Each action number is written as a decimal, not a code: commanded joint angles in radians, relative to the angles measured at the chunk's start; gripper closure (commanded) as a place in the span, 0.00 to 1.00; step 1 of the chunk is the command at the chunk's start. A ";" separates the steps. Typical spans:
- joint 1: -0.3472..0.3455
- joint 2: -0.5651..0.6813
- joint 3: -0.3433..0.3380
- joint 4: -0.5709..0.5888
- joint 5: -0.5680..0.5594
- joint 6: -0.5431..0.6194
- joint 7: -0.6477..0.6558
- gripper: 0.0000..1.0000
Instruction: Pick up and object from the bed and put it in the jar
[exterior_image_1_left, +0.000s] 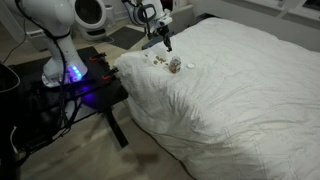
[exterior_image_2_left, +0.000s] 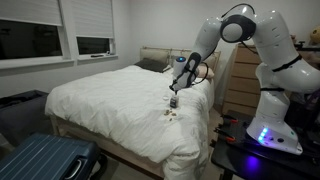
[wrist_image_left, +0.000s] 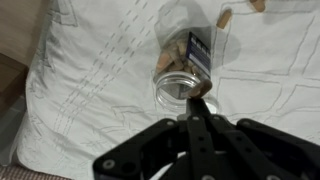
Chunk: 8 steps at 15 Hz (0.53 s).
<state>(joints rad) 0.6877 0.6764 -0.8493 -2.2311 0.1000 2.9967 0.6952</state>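
The bed (exterior_image_1_left: 245, 95) with its rumpled white duvet fills both exterior views (exterior_image_2_left: 105, 100). The jar (wrist_image_left: 180, 82), small and glassy with a dark label, stands upright on the duvet with its mouth facing the wrist camera. It also shows near the bed's corner in an exterior view (exterior_image_1_left: 175, 65). My gripper (wrist_image_left: 197, 100) hangs right over the jar's mouth. It is shut on a small brown piece (wrist_image_left: 201, 92) at its fingertips. In both exterior views the gripper (exterior_image_1_left: 166, 42) (exterior_image_2_left: 174, 96) points down just above the jar.
Tan bits (wrist_image_left: 225, 18) lie on the duvet beyond the jar, and more small bits (exterior_image_1_left: 153, 60) lie beside it. The robot base stands on a black table (exterior_image_1_left: 75, 90) next to the bed. A blue suitcase (exterior_image_2_left: 45, 160) stands on the floor by the bed. A wooden dresser (exterior_image_2_left: 240, 80) is behind the arm.
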 joint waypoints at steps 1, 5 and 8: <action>0.084 -0.007 -0.095 -0.028 -0.008 -0.019 0.023 1.00; 0.136 0.014 -0.162 -0.053 0.006 -0.016 0.019 1.00; 0.149 0.031 -0.182 -0.069 0.013 -0.016 0.016 1.00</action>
<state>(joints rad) 0.8007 0.6892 -0.9942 -2.2793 0.1000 2.9962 0.6966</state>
